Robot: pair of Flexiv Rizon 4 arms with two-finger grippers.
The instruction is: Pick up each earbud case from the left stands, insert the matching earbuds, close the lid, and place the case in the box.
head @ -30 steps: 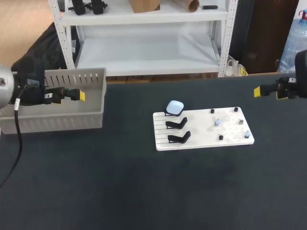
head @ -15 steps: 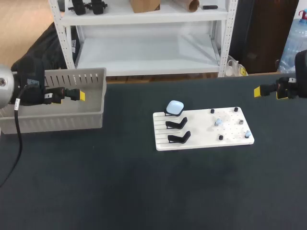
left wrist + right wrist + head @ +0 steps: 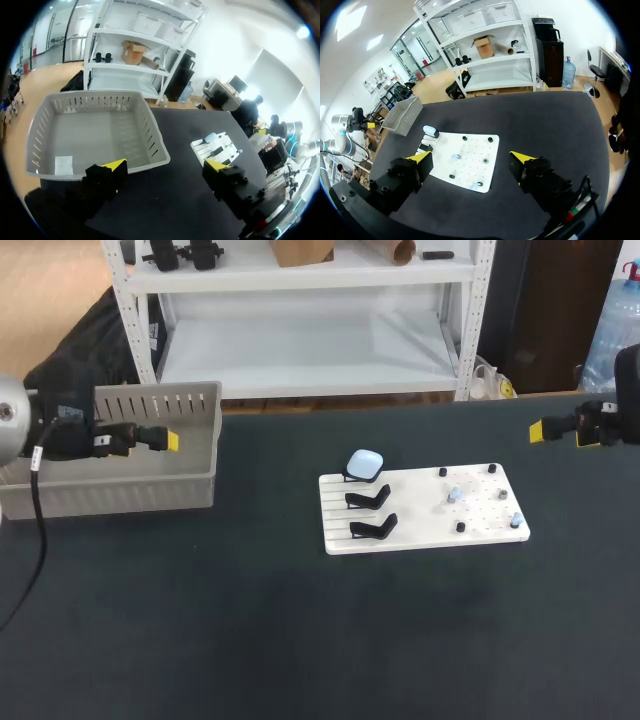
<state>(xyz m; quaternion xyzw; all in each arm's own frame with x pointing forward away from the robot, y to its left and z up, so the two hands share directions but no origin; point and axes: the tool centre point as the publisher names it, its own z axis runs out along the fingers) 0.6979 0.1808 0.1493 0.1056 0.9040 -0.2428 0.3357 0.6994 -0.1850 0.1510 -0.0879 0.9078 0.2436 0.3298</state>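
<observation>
Left claw: wide, empty, held by the box. Right claw: wide, empty, well apart from the board. 1 earbud case, lid shut, is seated on the rearmost of 3 stands. 2 pale earbuds are counted. No case is seen boxed; pickup is judged not yet begun.

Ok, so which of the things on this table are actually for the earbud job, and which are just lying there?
For the job: earbud case, three black stands, earbuds on the white board, grey box, left gripper and right gripper, both open.
Just lying there: white slip inside the box.
</observation>
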